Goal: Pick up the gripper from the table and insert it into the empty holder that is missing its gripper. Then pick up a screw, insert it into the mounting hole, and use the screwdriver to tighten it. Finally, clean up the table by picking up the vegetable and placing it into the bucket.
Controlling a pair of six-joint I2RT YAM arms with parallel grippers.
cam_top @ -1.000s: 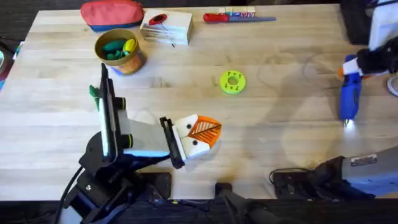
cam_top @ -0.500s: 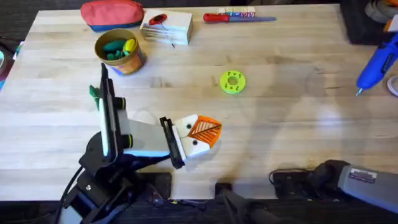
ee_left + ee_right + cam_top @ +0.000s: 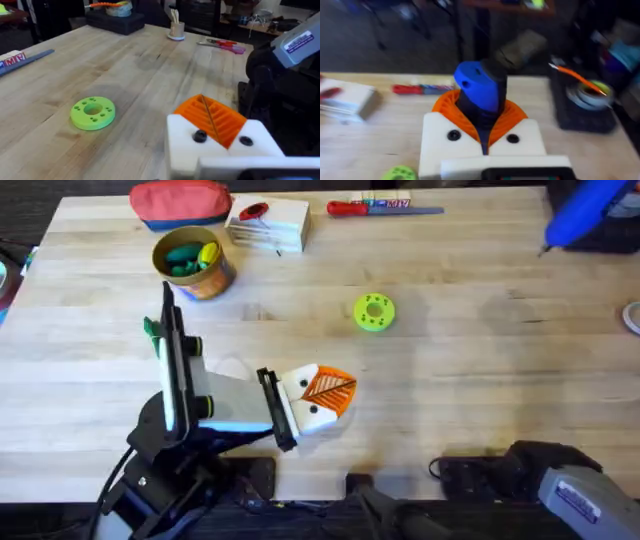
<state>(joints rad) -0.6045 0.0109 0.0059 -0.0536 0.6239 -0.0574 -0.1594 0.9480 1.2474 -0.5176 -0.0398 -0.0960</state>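
Observation:
My right gripper (image 3: 481, 112) is shut on the blue screwdriver (image 3: 479, 92), which is clamped between its orange pads. The overhead view shows the screwdriver (image 3: 585, 215) raised over the table's far right corner. My left gripper (image 3: 322, 395) rests low near the front centre, shut and empty, and both white finger blocks (image 3: 220, 150) carry orange ribbed tips (image 3: 212, 117). The yellow-orange bucket (image 3: 215, 278) stands at the far left with a green piece (image 3: 182, 258) inside. Another green piece (image 3: 150, 328) peeks out behind the left arm. A loose gripper piece, an empty holder and a loose screw are out of view.
A yellow-green disc (image 3: 374, 312) lies mid-table. A red pouch (image 3: 180, 200), a white box (image 3: 268, 225) and a red-handled file (image 3: 380, 208) line the far edge. A black tray (image 3: 580, 107) sits at the far right corner.
The right gripper has carried the blue screwdriver from low over the table's right side up and away to the far right corner. The left arm has not moved.

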